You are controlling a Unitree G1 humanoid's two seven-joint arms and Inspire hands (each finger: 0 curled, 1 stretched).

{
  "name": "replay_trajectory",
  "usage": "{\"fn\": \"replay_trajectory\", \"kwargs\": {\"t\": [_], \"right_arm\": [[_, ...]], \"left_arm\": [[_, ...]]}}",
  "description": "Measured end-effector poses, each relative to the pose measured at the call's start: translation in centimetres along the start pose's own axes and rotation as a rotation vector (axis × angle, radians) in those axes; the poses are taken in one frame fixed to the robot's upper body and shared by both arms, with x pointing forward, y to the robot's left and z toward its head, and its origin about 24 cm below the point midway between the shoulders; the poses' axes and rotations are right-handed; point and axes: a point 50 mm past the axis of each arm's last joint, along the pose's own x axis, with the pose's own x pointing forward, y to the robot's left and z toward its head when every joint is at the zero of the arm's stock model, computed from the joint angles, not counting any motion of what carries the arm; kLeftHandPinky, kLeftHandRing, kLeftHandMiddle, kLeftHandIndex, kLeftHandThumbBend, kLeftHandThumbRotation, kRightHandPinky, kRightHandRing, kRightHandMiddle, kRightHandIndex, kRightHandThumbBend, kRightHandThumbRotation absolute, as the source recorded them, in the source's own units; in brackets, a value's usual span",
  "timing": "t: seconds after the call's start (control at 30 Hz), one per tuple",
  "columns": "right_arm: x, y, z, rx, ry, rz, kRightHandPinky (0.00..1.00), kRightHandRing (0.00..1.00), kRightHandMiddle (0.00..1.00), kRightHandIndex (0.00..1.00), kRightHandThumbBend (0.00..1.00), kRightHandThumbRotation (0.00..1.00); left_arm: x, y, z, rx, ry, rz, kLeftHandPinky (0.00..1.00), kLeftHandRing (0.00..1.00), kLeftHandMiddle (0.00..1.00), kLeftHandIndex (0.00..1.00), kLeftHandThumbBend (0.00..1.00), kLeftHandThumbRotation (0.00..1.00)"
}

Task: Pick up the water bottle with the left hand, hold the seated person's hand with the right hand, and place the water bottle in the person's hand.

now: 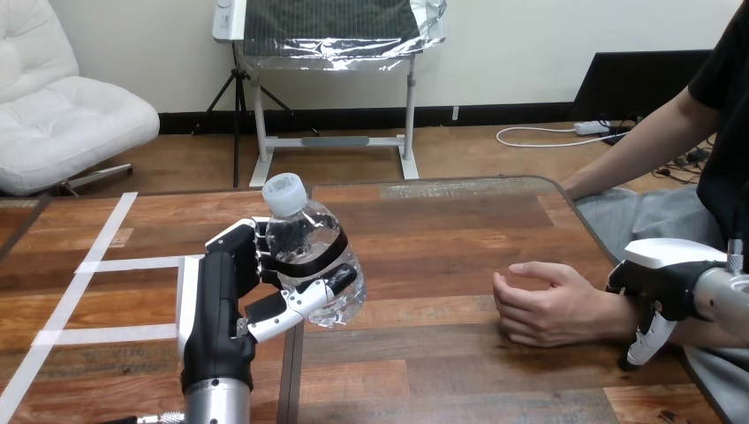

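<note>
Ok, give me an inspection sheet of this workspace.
Surface: wooden table, white tape lines at its left.
Job's things: water bottle capped, tilted, in the left hand; person's hand resting on the table, loosely curled.
Clutter: nothing seen.
Hands: left hand curled round the bottle; right hand at the person's wrist, grip unclear.
Cables: white cord and power strip on the floor in the background, dark cables near them.
Surroundings: person seated at right.

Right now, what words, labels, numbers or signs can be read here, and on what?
None can be read.
The water bottle in the left hand: a dark band, any print too blurred to read.
The table and its white tape: no text.
</note>
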Motion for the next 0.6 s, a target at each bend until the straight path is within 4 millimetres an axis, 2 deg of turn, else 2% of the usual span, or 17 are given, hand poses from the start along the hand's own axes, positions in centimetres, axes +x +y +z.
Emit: {"fn": "replay_trajectory", "kwargs": {"t": [0.1,0.17,0.2,0.33,0.6], "right_arm": [[0.02,0.00,0.02,0.001,0.001,-0.002,0.64,0.72,0.77,0.65,0.71,0.00],[0.03,0.02,0.03,0.004,0.003,-0.003,0.61,0.70,0.76,0.64,0.71,0.00],[0.08,0.05,0.06,0.007,0.004,-0.007,0.56,0.66,0.74,0.63,0.71,0.00],[0.12,0.03,0.08,0.010,0.007,-0.019,0.53,0.62,0.70,0.65,0.69,0.00],[0.35,0.36,0.24,0.024,-0.001,-0.051,0.46,0.52,0.60,0.59,0.68,0.00]], "left_arm": [[0.00,0.02,0.00,-0.001,0.000,0.001,0.35,0.39,0.43,0.47,0.65,0.00],[0.00,0.03,0.00,-0.001,0.000,0.001,0.35,0.39,0.43,0.47,0.65,0.00],[0.01,0.06,-0.01,-0.003,0.000,0.003,0.35,0.39,0.43,0.47,0.64,0.00],[0.01,0.07,0.00,-0.002,0.000,0.002,0.35,0.39,0.44,0.47,0.64,0.00],[0.01,0.08,0.01,-0.007,-0.002,0.003,0.35,0.39,0.44,0.47,0.65,0.00]]}}
